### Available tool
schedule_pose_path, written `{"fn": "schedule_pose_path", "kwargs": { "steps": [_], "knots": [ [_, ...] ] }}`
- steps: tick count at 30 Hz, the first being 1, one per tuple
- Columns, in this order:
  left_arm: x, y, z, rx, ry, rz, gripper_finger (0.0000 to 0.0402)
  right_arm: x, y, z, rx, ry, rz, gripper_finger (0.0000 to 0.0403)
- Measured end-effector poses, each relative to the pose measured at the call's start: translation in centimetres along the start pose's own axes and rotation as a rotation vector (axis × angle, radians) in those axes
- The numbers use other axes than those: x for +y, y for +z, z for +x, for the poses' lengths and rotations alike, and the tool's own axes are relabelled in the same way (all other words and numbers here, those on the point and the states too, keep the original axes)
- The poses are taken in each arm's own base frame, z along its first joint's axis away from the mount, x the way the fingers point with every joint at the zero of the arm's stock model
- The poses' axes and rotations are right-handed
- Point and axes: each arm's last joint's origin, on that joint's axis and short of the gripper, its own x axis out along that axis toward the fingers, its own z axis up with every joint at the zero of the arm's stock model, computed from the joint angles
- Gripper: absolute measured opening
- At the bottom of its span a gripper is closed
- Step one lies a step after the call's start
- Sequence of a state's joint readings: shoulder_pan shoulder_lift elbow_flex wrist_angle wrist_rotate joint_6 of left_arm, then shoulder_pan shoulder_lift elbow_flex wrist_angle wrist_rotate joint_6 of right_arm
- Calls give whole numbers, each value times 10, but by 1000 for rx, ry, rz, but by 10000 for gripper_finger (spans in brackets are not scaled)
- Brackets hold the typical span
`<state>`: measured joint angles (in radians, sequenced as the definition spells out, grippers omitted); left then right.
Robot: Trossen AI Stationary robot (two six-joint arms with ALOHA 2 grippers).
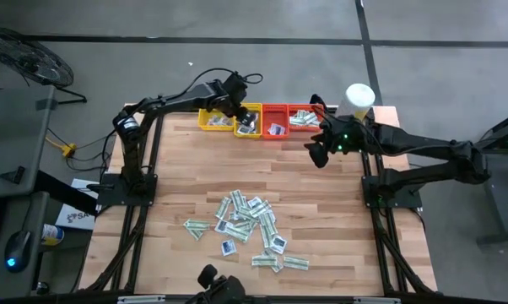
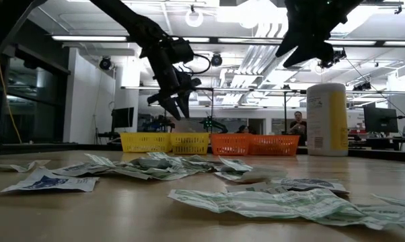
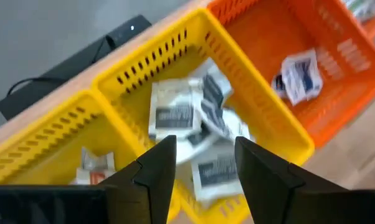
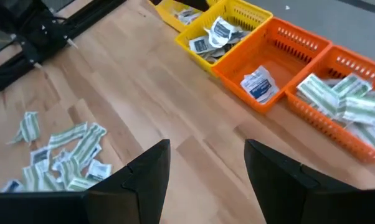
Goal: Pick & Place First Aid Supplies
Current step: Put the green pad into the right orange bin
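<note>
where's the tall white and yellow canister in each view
high view: canister at the table's far right corner, beside the rightmost orange tray.
low view: canister standing right of the orange trays.
left wrist view: not in it.
right wrist view: not in it.
Shared landmark: the tray row.

1. A wooden butcher-block table (image 1: 203,165) carries everything.
2. Four plastic trays stand in a row along its far edge: two yellow trays (image 1: 216,119) (image 1: 248,119), then two orange trays (image 1: 276,123) (image 1: 301,116).
3. A tall white-and-yellow canister (image 1: 358,100) stands just beyond the outer orange tray, at the table's far corner.
4. A loose pile of first aid packets (image 1: 247,223), green-and-white strips and blue-centred white squares, lies well nearer than the trays, toward the near edge.
</note>
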<state>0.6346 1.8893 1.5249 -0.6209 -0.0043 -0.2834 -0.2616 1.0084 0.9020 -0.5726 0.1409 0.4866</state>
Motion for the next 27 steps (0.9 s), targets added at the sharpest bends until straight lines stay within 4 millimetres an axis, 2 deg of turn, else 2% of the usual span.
{"fn": "schedule_pose_path", "kwargs": {
  "steps": [7,11,15,21,27],
  "knots": [
    [-6,-13,-18,129,-100,123,163,25,-19,-4,65,40,102,200],
    [-23,-22,-36,150,-96,235,163,46,-36,-2,117,54,142,200],
    [-39,-31,-54,132,-91,313,163,68,-57,6,203,58,256,200],
    [-49,-56,-77,109,-93,383,163,103,-94,16,322,46,453,200],
    [-42,-94,-92,65,-125,370,163,134,-129,19,406,75,624,200]
  ]
}}
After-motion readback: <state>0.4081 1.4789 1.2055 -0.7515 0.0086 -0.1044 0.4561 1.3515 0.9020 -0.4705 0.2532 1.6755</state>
